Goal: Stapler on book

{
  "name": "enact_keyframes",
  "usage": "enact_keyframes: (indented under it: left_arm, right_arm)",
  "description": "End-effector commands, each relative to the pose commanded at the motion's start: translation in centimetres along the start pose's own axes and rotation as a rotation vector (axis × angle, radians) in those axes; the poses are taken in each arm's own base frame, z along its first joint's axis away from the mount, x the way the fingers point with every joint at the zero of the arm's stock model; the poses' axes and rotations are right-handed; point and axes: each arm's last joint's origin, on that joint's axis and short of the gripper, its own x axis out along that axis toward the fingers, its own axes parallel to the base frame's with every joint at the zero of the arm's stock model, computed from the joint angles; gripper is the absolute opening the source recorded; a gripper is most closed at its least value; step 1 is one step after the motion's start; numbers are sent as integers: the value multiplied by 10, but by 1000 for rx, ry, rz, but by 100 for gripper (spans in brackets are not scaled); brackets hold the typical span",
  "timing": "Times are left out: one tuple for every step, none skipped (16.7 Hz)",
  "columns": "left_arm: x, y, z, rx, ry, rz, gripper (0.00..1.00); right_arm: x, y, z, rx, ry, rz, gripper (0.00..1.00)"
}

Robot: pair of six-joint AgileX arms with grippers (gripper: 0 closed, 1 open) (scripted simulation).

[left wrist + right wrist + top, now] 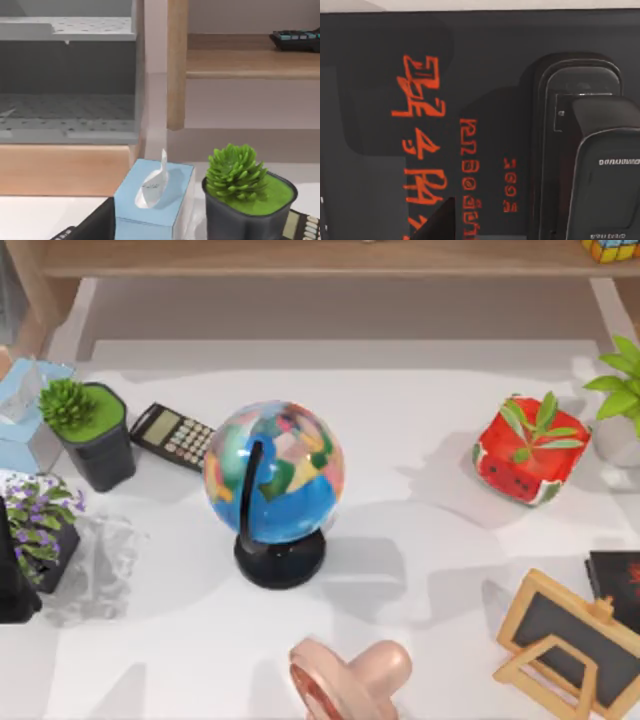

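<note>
Top view: a camera high above the table [400,640] looks down at a steep slant. Left wrist view: a low, level camera near the table's 9 o'clock edge faces the shelf [250,62] behind, with the tissue box [152,200] and succulent pot [247,200] close; both also appear in the top view, around 10 o'clock. Right wrist view: very close, looking down onto the book [420,125], which sits at the top view's 4 o'clock edge.
</note>
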Motion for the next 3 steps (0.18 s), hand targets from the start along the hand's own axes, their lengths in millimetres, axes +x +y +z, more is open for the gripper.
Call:
enact_keyframes:
  left_arm:
    - [0,0,0,0,0,0,100]
    - [0,0,0,0,0,0,100]
    - [0,0,0,0,0,0,100]
  right_arm:
    - [0,0,0,0,0,0,100]
    - [0,0,0,0,0,0,100]
    - [0,0,0,0,0,0,100]
